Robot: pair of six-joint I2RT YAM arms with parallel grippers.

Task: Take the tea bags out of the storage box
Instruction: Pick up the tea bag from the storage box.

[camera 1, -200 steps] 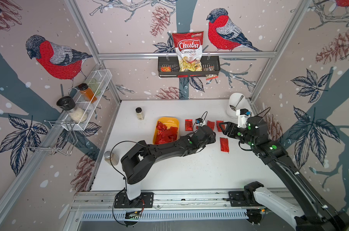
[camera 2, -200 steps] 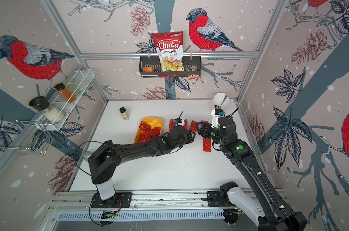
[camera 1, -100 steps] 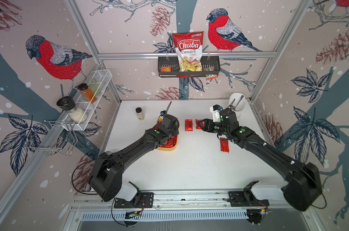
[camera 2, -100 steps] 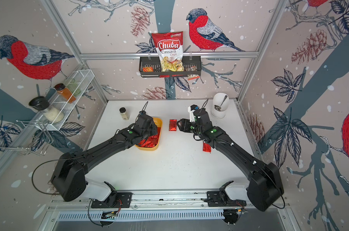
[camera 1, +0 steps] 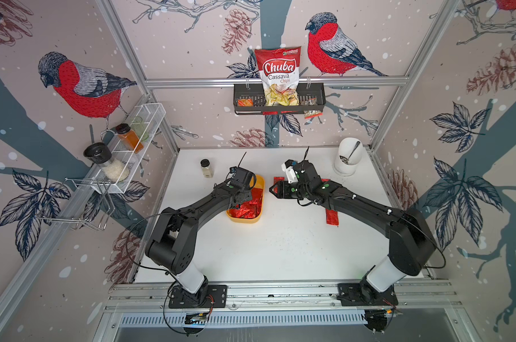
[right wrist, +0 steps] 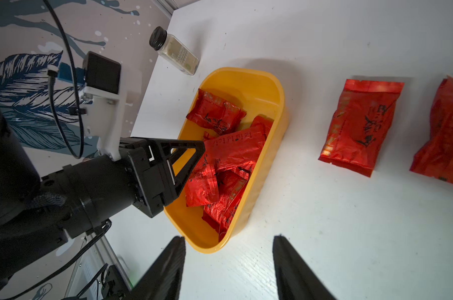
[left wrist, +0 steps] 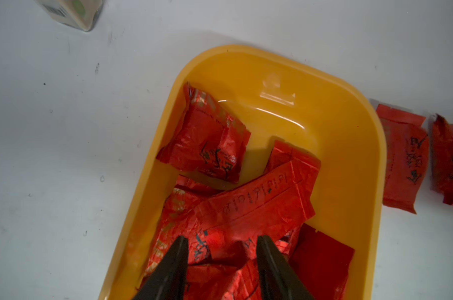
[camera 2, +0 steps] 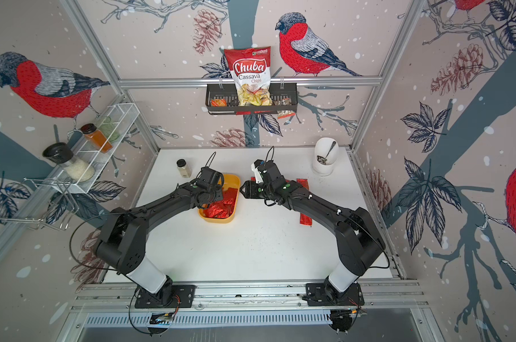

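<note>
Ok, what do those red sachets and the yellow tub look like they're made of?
The tea bags look like thin metallised foil, shiny: sharp crinkles and bright glints. The storage box looks like moulded plastic, smooth and slightly glossy: rounded corners, soft highlights on its bare floor. That's by appearance only.

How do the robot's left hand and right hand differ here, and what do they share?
The left hand reaches into the yellow storage box, fingertips among the tea bags; the right hand hangs beside that box, over bare table. Tea bags lie between the left hand's fingers; nothing lies between the right hand's. Both are black and open.
</note>
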